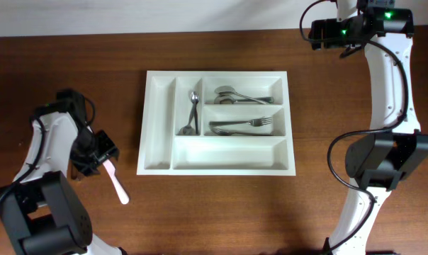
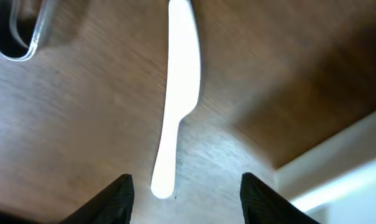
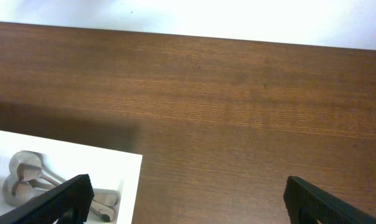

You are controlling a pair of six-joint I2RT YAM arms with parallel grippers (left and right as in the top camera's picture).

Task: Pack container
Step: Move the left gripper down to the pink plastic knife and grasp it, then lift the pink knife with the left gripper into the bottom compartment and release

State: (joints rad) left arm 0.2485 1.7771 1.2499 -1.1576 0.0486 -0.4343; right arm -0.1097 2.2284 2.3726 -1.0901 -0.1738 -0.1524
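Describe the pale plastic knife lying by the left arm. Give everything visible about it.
The knife looks like a single piece of plastic, pale pink from overhead and washed out to white in the left wrist view. It has a narrow handle and a wider, round-tipped blade. It lies flat and diagonal on the wooden table, outside the white container and to its left. The handle end points into the gap of the left end effector, whose fingers are open on either side. No contact shows.

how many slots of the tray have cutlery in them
3: the second narrow slot, the top right slot and the middle right slot of the tray. The far-left slot and the bottom slot look empty.
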